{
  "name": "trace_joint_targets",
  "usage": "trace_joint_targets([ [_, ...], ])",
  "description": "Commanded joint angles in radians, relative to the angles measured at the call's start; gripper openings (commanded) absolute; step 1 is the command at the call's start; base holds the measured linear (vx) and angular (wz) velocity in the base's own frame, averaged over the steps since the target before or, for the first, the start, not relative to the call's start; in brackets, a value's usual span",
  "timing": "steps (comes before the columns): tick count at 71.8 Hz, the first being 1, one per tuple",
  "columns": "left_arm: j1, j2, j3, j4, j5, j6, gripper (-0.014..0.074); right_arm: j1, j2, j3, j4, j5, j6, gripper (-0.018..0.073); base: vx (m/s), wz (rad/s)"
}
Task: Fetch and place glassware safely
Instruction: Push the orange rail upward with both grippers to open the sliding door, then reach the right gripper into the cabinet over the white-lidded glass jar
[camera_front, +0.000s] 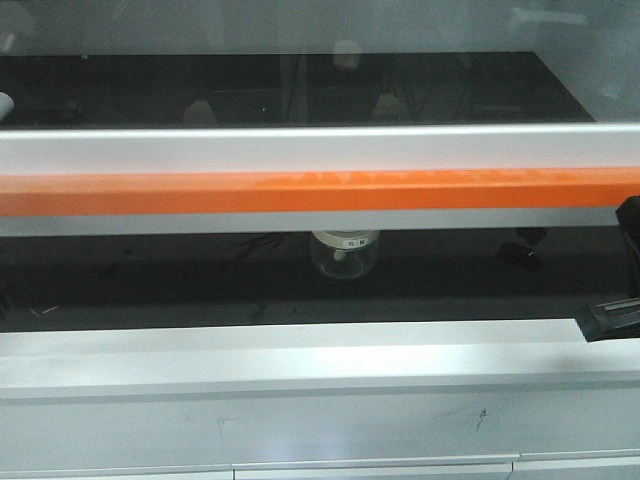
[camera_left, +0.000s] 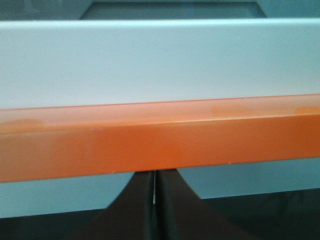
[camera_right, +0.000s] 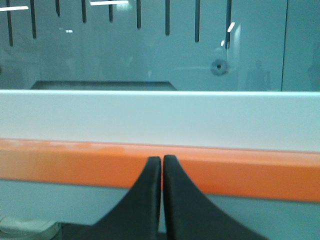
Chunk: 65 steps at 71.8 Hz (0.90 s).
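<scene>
Entry 1, exterior front view. Glass jar, squat and clear, pale lid with a white label on its rim. It stands upright on the black counter, about midway between the left and right edges and set back from the front edge. The lid top is hidden behind the white sash frame and orange bar, which stand low across the opening and leave only a narrow gap above the counter. Black arm part at the right edge, outside the sash; which part, cannot tell. Judgement: jar not yet reachable, and the sash likely needs raising first.

Entry 2, left wrist view. Left jaws pressed together with a hairline slit between them, holding nothing. Their tips sit just under the orange bar. Jar not visible. Judgement: shut to form one firm wedge for pushing the bar upward.

Entry 3, right wrist view. Right jaws likewise closed and empty, tips overlapping the lower part of the orange bar. Pale rounded thing at the lower left corner, too little shown to name. Judgement: two arms at the bar would share the lift and keep the sash level.
</scene>
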Motion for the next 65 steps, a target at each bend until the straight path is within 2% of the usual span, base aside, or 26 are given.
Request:
trace_joint_targets([
  [1, -0.002, -0.059, -0.071, -0.023, -0.217, -0.012, -0.0007, 0.002, -0.045, -0.031, -0.001, -0.021, 0.021, -0.0001, 0.00, 0.00],
  [9, -0.002, -0.111, -0.071, -0.023, -0.141, -0.012, -0.0007, 0.002, -0.110, -0.031, -0.029, 0.053, 0.050, -0.0001, 0.00, 0.00],
  [20, -0.005, -0.209, -0.071, -0.020, -0.008, -0.011, -0.0007, 0.002, -0.214, -0.031, -0.129, 0.206, 0.077, -0.0001, 0.00, 0.00],
  [31, -0.032, -0.311, -0.068, -0.020, 0.139, -0.009, -0.0007, 0.002, -0.323, -0.031, -0.184, 0.396, 0.209, -0.0001, 0.00, 0.00],
  [41, -0.050, -0.399, -0.034, -0.021, 0.268, 0.007, -0.0007, 0.002, -0.399, -0.031, -0.186, 0.565, 0.282, -0.0001, 0.00, 0.00],
  [59, -0.049, -0.578, 0.014, -0.031, 0.520, 0.039, -0.0007, 0.005, -0.508, -0.031, -0.177, 0.767, 0.286, -0.0001, 0.00, 0.00],
  [65, -0.049, -0.644, 0.029, -0.033, 0.584, 0.051, -0.0007, 0.038, -0.554, -0.031, -0.177, 0.819, 0.284, -0.0001, 0.00, 0.00],
])
